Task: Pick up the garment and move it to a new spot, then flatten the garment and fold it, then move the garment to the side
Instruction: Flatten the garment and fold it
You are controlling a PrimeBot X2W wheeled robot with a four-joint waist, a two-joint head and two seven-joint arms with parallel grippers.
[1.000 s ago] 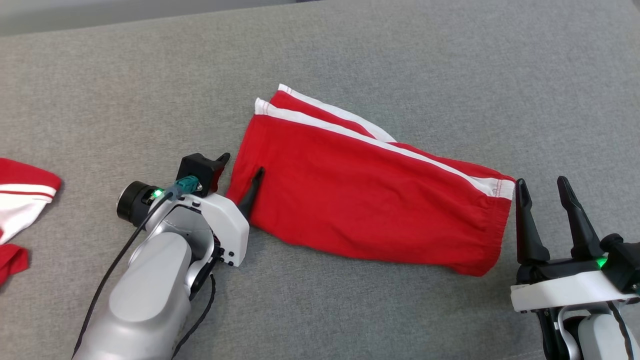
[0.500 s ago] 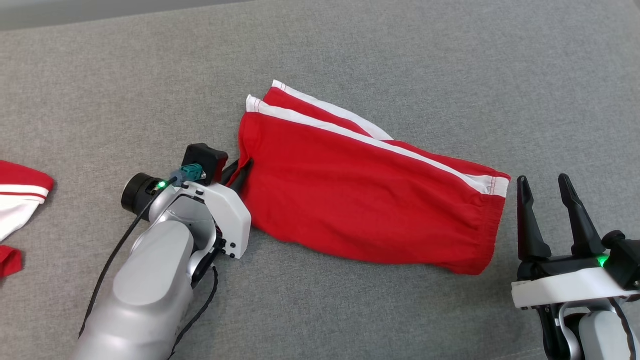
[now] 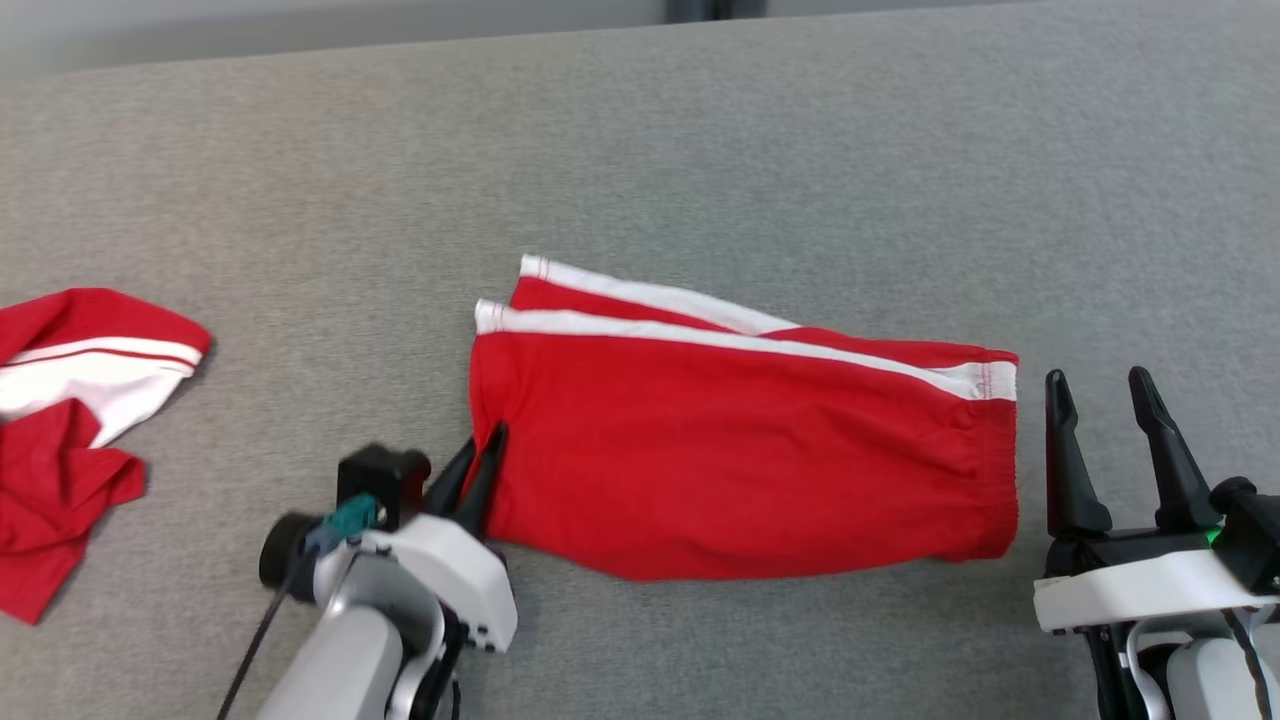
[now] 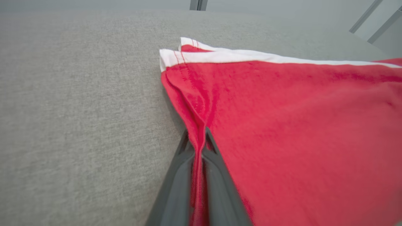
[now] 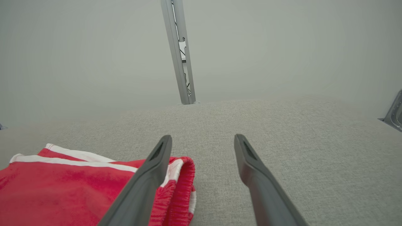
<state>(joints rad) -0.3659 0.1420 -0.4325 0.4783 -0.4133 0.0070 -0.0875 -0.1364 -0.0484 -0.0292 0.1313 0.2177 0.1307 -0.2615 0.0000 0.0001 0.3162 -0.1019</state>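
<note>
Red shorts (image 3: 740, 450) lie pretty flat in the middle of the grey surface (image 3: 700, 150) in the head view, with a white stripe (image 3: 720, 340) along the far edge and the waistband (image 3: 995, 470) at the right end. The left gripper (image 3: 484, 438) is down at the leg-hem end, fingers pinched together on the edge of the cloth. The right gripper (image 3: 1098, 376) sits just beside the waistband, fingers spread wide with nothing between them. Way off at the left is another red-and-white garment (image 3: 70, 400), crumpled up and well apart from the shorts. In the left wrist view the left gripper (image 4: 196, 131) is clamped on a fold of the shorts (image 4: 298, 125), and the cloth bunches into a ridge running up from the tips, while the rest spreads out to the right. In the right wrist view the right gripper (image 5: 203, 136) is wide and empty. One finger crosses over the waistband (image 5: 185, 175) in the picture, and I can't tell if it touches. A metal post (image 5: 180, 53) stands past the far edge of the surface (image 5: 282, 125).
</note>
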